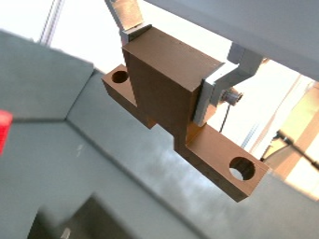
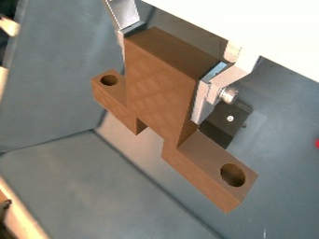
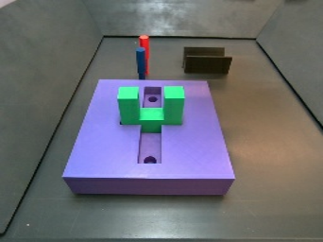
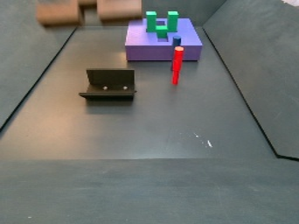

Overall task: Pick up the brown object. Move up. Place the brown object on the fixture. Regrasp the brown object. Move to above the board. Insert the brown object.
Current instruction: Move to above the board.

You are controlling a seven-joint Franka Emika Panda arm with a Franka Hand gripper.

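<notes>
- Gripper was clamped on the brown object, held high, bar crosswise below the fingers.
- Fixture sat far beneath it; board apart.
- Lowering should probably be level and slow.

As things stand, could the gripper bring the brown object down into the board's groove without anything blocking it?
Probably yes. The gripper holds the brown object clear of the floor, and the groove in the board lies open in front of the green block.
</notes>
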